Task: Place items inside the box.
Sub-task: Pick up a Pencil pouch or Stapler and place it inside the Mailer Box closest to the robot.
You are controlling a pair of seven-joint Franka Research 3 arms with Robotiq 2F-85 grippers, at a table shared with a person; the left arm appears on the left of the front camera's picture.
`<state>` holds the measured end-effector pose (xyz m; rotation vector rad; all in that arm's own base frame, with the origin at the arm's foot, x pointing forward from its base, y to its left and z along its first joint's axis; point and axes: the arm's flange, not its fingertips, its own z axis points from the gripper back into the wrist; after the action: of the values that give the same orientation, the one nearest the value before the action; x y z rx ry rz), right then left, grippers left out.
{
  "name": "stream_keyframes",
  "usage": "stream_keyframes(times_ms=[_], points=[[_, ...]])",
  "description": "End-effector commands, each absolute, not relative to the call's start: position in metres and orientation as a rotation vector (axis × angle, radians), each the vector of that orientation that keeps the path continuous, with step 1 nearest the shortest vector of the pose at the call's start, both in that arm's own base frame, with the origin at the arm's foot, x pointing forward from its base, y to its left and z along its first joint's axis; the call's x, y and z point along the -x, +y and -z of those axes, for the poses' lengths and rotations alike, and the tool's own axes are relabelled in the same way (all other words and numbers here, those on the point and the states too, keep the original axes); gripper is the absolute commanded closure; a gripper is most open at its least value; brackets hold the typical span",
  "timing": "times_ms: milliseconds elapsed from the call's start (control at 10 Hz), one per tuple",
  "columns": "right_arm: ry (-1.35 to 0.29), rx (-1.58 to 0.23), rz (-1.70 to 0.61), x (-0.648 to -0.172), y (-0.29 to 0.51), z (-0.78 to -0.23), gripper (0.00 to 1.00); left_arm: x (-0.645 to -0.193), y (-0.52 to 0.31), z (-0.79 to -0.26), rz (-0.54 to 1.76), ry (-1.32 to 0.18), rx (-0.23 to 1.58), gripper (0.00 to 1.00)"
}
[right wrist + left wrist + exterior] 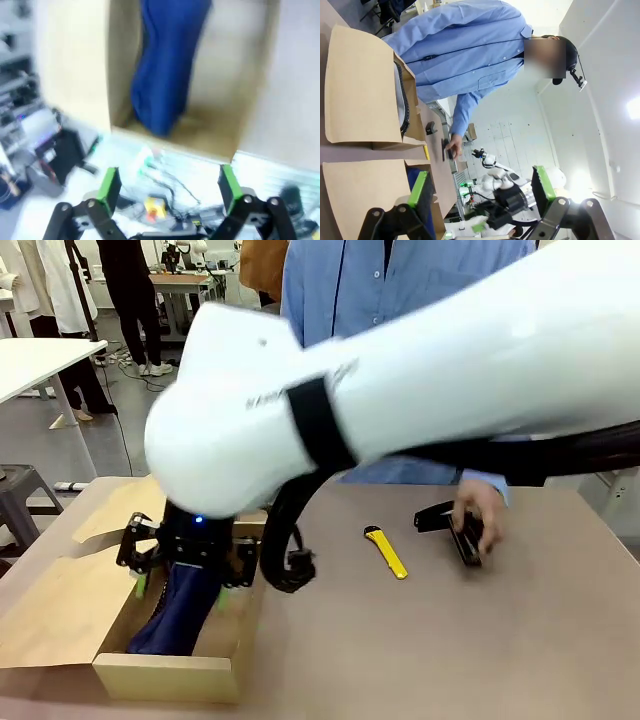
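Note:
A navy blue fabric pouch (175, 615) lies lengthwise inside the open cardboard box (170, 675) at the table's near left. My right gripper (185, 575) hangs open just above it, its green pads either side of the pouch's upper end. In the right wrist view the right gripper (169, 186) stands apart from the pouch (167, 65), which rests on the floor of the box (70, 60). A yellow utility knife (385, 552) lies mid-table. A person's hand (480, 508) rests on a black stapler (468, 542), with another black stapler (432, 517) beside it. My left gripper (480, 192) is open and holds nothing.
My right arm's white link (400, 380) spans the front view from right to left and hides much of the table's far side. The box's flaps (50, 610) lie spread flat to the left. The person in a blue shirt (465, 45) stands at the far edge.

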<state>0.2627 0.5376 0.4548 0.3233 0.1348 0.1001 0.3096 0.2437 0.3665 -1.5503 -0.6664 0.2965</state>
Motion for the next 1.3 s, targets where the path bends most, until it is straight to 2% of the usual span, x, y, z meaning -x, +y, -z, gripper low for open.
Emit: stream_keyframes(times_ms=[0,200,400,500,800,900,1000,1200], points=[[0.287,-0.239,-0.19,-0.242,0.474,-0.465,0.0,-0.309,0.243,-0.368,-0.281,-0.676,1.56,0.0],[0.287,-0.055,-0.09,-0.23,0.425,-0.45,0.0,-0.309,0.243,-0.368,-0.281,-0.676,1.56,0.0],[0.151,0.037,0.119,-0.231,0.382,-0.438,0.0,-0.309,0.243,-0.368,-0.281,-0.676,1.56,0.0],[0.296,-0.049,-0.075,-0.229,0.421,-0.445,0.0,-0.309,0.243,-0.368,-0.281,-0.676,1.56,0.0],[0.253,-0.006,-0.019,-0.23,0.397,-0.438,0.0,-0.309,0.243,-0.368,-0.281,-0.676,1.56,0.0],[0.308,-0.221,0.032,-0.248,0.374,-0.448,0.0,-0.309,0.243,-0.368,-0.281,-0.676,1.56,0.0],[0.288,-0.387,0.085,-0.259,0.323,-0.469,0.0,-0.309,0.243,-0.368,-0.281,-0.676,1.56,0.0],[0.275,-0.659,0.205,-0.264,0.194,-0.485,0.0,-0.309,0.243,-0.368,-0.281,-0.676,1.56,0.0]])
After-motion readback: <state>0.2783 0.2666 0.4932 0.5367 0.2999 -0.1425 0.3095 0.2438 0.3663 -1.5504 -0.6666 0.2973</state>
